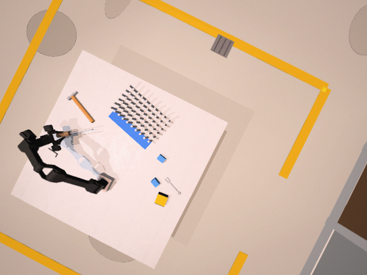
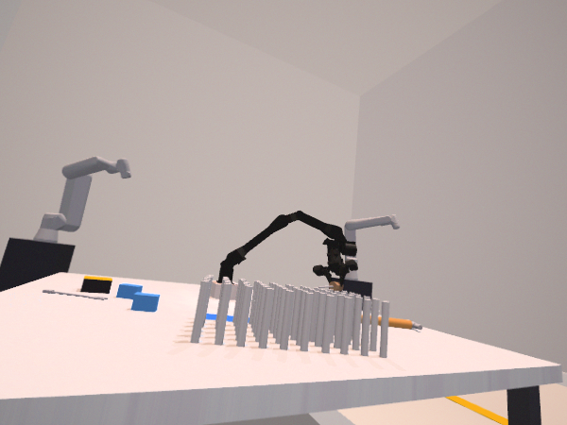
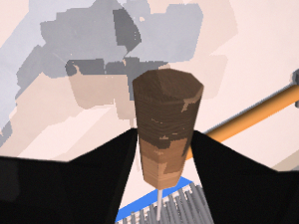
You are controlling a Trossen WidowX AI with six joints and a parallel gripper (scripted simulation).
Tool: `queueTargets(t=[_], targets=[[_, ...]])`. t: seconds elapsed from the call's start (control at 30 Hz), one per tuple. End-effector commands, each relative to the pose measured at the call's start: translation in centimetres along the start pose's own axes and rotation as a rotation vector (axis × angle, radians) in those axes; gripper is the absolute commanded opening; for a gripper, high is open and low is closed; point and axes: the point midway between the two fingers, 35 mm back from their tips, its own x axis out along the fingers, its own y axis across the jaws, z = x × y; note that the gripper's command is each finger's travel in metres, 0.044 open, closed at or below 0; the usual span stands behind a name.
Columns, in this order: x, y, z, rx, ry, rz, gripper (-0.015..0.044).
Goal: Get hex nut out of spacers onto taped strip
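1. My tool (image 1: 63, 134) (image 2: 335, 280) (image 3: 163, 134) is clamped on the wooden handle (image 1: 65, 134) (image 2: 335, 285) (image 3: 166, 114); nut unseen, presumably among the spacers (image 1: 142, 118) (image 2: 285, 318) (image 3: 176, 209).
2. Best: align the shaft with one lane, then lower slowly, clear of posts.

Soft, fairly bright light washes the pale tabletop (image 1: 128, 220) (image 2: 283, 373) (image 3: 259, 15). From above, doubled shadows suggest more than one source. The walls look dimmer and greyer. Overlapping, jagged-edged shadows patch the close view; the black fingers seem almost detailless, though that's hard to judge.
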Motion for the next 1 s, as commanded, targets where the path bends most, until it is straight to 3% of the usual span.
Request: queueTargets(t=[0.0, 0.97], targets=[[0.3, -0.1, 0.0, 0.003, 0.005, -0.008, 0.0], [2.4, 0.5, 0.8, 0.003, 0.005, -0.008, 0.0]])
